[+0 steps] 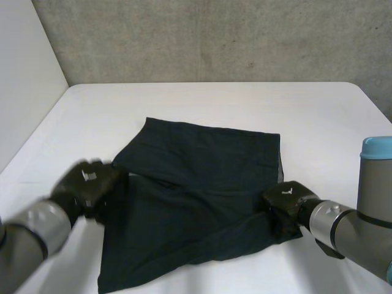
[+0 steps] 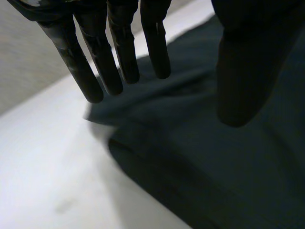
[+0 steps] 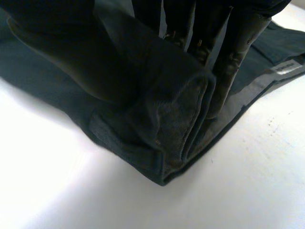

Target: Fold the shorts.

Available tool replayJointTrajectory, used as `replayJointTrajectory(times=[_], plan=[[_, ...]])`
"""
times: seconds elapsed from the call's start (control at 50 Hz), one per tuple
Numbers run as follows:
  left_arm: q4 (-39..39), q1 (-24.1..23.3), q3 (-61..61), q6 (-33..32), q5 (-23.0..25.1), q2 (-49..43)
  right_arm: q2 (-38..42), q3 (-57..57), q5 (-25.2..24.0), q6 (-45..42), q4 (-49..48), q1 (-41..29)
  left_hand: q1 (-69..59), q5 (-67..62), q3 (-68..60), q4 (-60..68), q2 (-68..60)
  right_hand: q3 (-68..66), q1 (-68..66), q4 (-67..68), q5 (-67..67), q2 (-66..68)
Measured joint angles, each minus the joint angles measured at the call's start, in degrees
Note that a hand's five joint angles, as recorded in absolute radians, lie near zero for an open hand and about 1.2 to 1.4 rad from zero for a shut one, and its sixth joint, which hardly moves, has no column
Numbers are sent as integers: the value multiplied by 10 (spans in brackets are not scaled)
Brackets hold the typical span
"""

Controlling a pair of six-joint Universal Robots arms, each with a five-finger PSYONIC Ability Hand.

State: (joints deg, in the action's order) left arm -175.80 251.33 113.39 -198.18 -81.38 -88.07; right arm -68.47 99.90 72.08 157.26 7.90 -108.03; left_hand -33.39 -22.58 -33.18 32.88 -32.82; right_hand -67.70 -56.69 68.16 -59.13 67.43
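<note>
Right hand (image 3: 62, 52) pinches a bunched corner of the dark shorts (image 1: 196, 202) between thumb and fingers, at their near right corner. Left hand (image 2: 248, 67) is spread wide and holds nothing, over the shorts' left edge. Shorts lie mid-table (image 1: 214, 104), between both hands. The fold probably carries toward the far side.

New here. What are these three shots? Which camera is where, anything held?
A two-armed robot at a white table, each arm ending in a black hand. The wide picture looks down from a camera between the arms; the other two come from cameras on each wrist. Dark shorts lie spread on the table. The right hand pinches a bunched edge of the shorts between thumb and fingers. The left hand is open, fingers straight, over the opposite side, holding nothing.
</note>
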Motion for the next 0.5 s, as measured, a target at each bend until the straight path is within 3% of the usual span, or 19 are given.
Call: replayJointTrajectory(times=[0.26,0.5], plan=[[10,-36,92,38,3,17,6,-9,-5,120,-44,12,0,0,0,0,0,0,0,0,0,0],[-23,-36,84,54,-8,-62,5,0,1,146,-65,26,0,0,0,0,0,0,0,0,0,0]])
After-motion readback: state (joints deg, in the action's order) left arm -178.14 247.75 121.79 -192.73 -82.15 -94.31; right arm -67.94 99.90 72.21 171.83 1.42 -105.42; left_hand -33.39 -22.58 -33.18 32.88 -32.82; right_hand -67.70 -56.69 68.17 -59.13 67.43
